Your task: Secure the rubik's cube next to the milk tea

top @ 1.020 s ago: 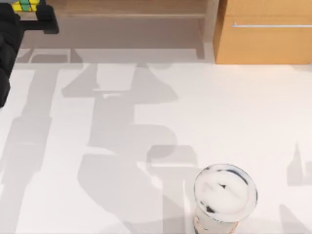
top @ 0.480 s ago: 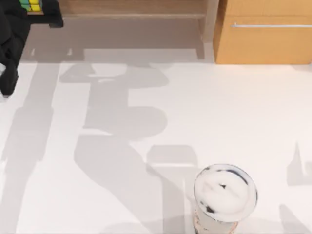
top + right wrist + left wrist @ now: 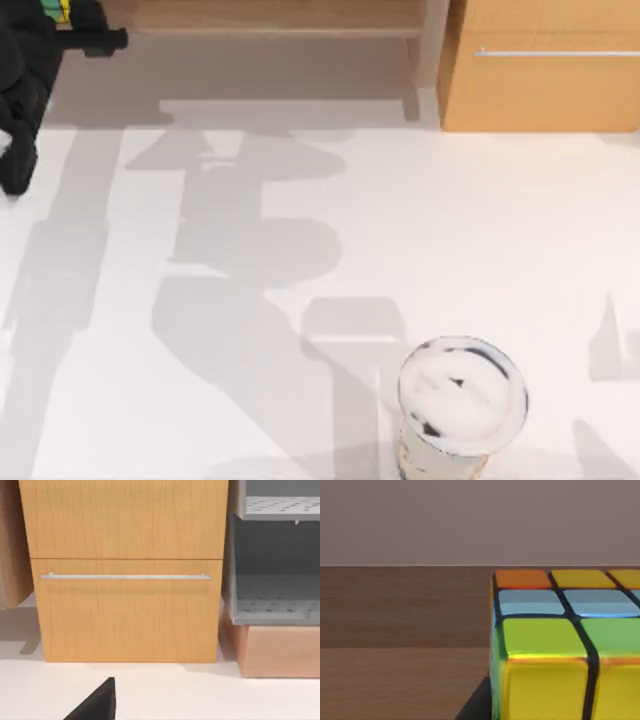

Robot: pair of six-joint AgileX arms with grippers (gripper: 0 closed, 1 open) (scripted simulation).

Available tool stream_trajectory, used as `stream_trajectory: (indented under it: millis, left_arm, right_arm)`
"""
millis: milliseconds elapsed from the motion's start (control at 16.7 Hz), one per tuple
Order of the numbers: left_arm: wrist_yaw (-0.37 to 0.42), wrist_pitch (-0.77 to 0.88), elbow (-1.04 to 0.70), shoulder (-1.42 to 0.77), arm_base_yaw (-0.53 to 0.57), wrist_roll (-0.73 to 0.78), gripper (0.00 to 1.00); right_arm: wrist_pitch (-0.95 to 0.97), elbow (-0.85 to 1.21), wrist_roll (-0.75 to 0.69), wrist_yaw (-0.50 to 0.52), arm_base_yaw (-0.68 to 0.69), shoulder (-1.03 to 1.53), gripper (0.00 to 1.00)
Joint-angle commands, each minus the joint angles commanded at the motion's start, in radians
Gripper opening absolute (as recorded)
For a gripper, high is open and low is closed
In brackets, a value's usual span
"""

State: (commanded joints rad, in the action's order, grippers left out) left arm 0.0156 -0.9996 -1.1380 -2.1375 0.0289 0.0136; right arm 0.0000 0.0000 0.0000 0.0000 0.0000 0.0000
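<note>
Our left gripper (image 3: 62, 22) sits at the far left corner of the table, up by the wooden shelf (image 3: 270, 20), and the cube (image 3: 58, 10) shows between its fingers; as far as we can tell from that cropped corner, they are closed on it. The wrist view puts the cube (image 3: 560, 650) close under the camera, yellow, green and blue faces square to the lens. The cup (image 3: 462, 392) stands well apart, at the near edge, right of centre.

We judge the carry comes next: we should travel high, come down just beside the cup without brushing its rim, and release only once the cube rests flat. A cube has no long axis; its edges look level. We cannot tell how our right gripper's fingers stand.
</note>
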Motion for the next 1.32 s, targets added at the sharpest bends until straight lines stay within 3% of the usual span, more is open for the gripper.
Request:
stream_trajectory:
  millis: [360, 1320]
  left_arm:
    - [0.000, 0.000, 0.000, 0.000, 0.000, 0.000, 0.02]
    - [-0.004, -0.017, 0.000, 0.046, -0.036, -0.026, 0.00]
  right_arm:
    - [0.000, 0.000, 0.000, 0.000, 0.000, 0.000, 1.00]
    - [0.000, 0.000, 0.000, 0.000, 0.000, 0.000, 1.00]
